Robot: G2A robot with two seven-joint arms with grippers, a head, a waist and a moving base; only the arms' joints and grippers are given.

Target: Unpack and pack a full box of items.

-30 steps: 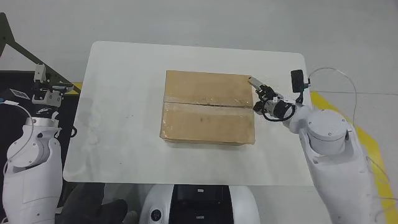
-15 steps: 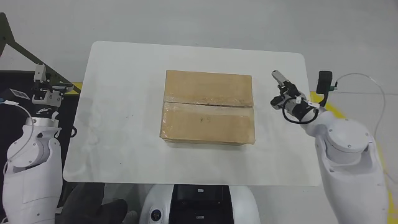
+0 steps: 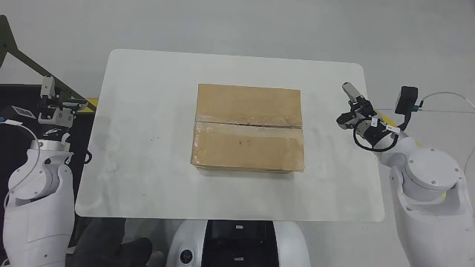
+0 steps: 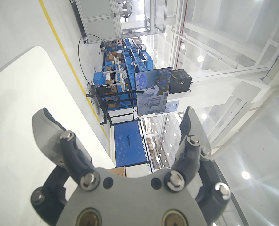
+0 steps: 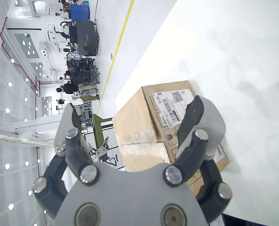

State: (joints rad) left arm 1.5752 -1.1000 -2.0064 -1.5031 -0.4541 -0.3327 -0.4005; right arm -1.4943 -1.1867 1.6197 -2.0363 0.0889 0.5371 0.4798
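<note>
So where we're at: the right gripper [image 5: 133, 109] is spread wide with nothing in it. The box [image 3: 249, 127] sits straight ahead of its fingertips, closed, near but not touching, its labelled end turned toward that gripper. The left gripper [image 4: 116, 116] is wide and empty too. It's parked on the far side of the box from the right one, out past the edge of the table [image 3: 148, 119], and aimed at the room rather than the cardboard. What worries us is the clear tape [image 5: 139, 142] holding the flaps shut along the seam, because those ribbed pads [image 5: 189, 121] look like a poor tool for getting under it. If the right gripper just pokes forward at the seam or the end face, we reckon the box will skate away from it across that smooth tabletop. Nothing on the far side is braced against it, so it could spin or head for the edge. The box also looks wider than the spread of the fingers, so a straight pinch across it would probably slip off or crumple a corner. There's a dark line along the seam from above, and we honestly can't tell if it's a slit in the tape or just shadow. If it's sealed, yanking a flap could lift the whole box and dump it.
</note>
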